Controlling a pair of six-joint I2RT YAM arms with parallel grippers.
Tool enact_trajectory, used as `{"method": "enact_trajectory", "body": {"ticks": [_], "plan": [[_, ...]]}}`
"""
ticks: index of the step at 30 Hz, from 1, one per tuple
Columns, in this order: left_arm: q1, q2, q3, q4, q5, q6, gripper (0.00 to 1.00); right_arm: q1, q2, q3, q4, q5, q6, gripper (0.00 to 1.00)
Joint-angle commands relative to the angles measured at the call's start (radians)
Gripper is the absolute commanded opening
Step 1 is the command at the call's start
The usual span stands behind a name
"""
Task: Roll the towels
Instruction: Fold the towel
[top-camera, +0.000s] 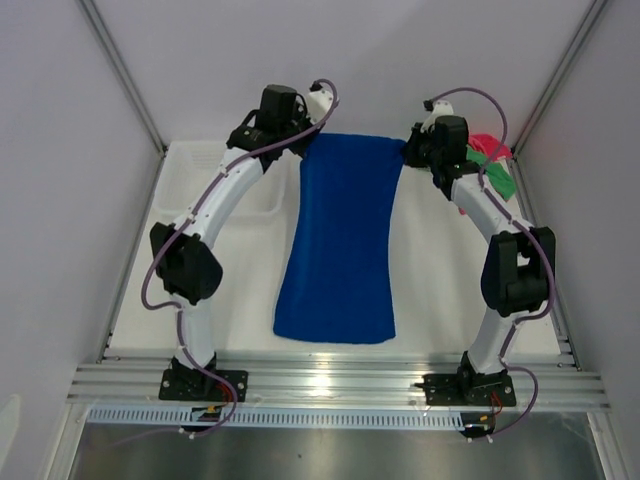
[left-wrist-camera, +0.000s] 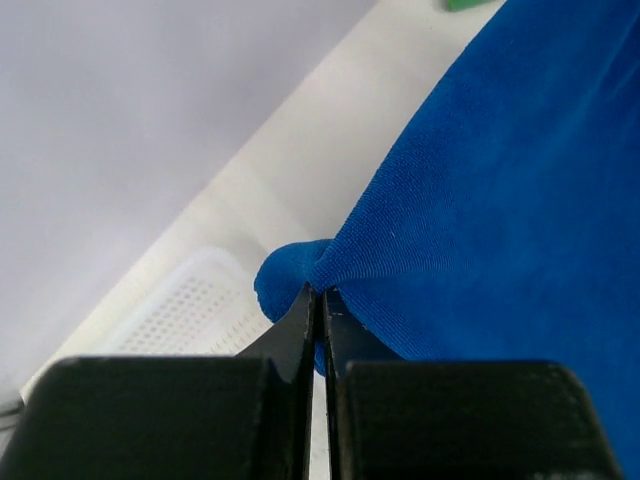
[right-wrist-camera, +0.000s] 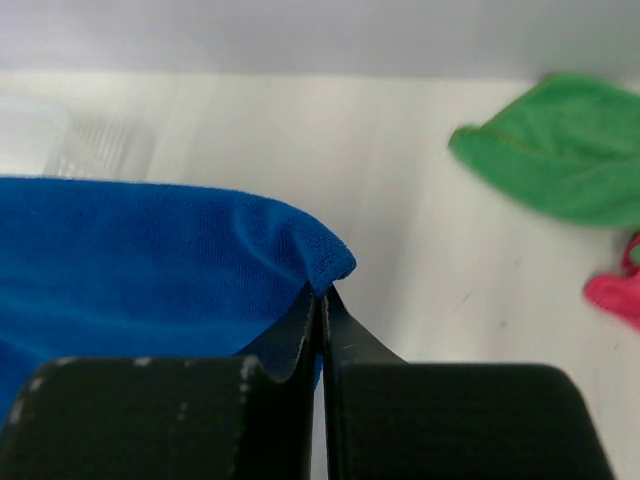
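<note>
Left gripper (left-wrist-camera: 318, 295) and right gripper (right-wrist-camera: 320, 295) are each pinching a far corner of the blue towel (top-camera: 340, 240) between closed jaws; towel is stretching down over the tabletop (top-camera: 240, 300) middle toward its near edge. Risk: bites are looking shallow; uneven pulling may be freeing one corner, skewing the roll

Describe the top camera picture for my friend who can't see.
The left gripper and right gripper each pinch a far corner of the blue towel, its far end held up above the table. A basket sits far left; the green towel and pink towel lie far right.

Plush blue towel (top-camera: 340, 240) (matt), perforated plastic basket (left-wrist-camera: 190, 305)
</note>
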Motion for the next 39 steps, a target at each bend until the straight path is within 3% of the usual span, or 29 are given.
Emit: {"method": "enact_trajectory", "body": {"ticks": [1,6,13,20,25,39], "plan": [[0.005,0.064,0.094,0.027,-0.021,-0.020,0.01,-0.023,0.047,0.121,-0.005,0.000,-0.040,0.00],[0.005,0.101,0.108,0.024,-0.016,0.043,0.01,-0.031,0.051,0.108,-0.045,-0.038,-0.089,0.00],[0.005,-0.049,-0.277,0.153,0.059,0.209,0.01,0.021,-0.115,-0.243,0.115,-0.057,-0.115,0.00],[0.004,-0.218,-0.608,0.234,0.097,0.295,0.01,0.139,-0.296,-0.493,0.106,0.039,-0.140,0.00],[0.002,-0.314,-0.755,0.225,0.130,0.303,0.01,0.201,-0.385,-0.636,0.083,0.112,-0.122,0.00],[-0.027,-0.413,-0.946,0.159,0.194,0.283,0.04,0.299,-0.535,-0.784,-0.080,0.180,-0.013,0.00]]}}
